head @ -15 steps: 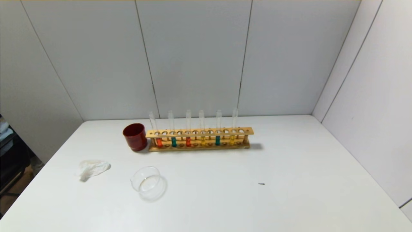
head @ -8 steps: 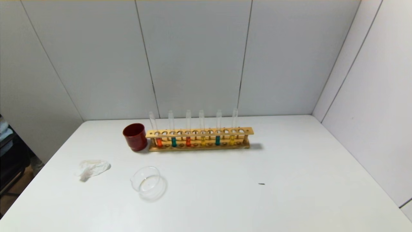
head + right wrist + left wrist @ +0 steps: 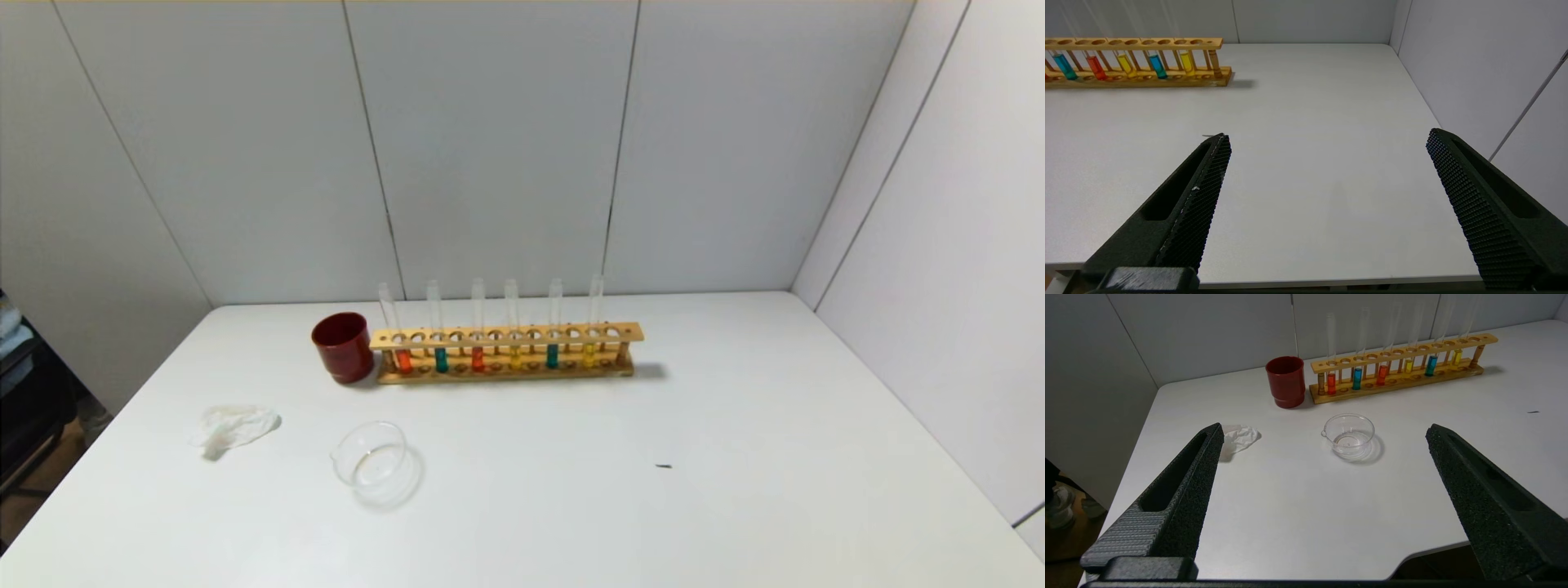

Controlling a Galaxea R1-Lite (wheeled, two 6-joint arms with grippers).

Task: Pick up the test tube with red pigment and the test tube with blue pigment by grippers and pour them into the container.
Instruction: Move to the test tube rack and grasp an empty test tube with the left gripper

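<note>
Starting cold: your left end effector and right end effector gape, released; red-pigment tube and blue-pigment tube racked well ahead, container nearer, unfilled.

Rack at table rear, cup touching its left end, container before cup, tissue left.
</note>
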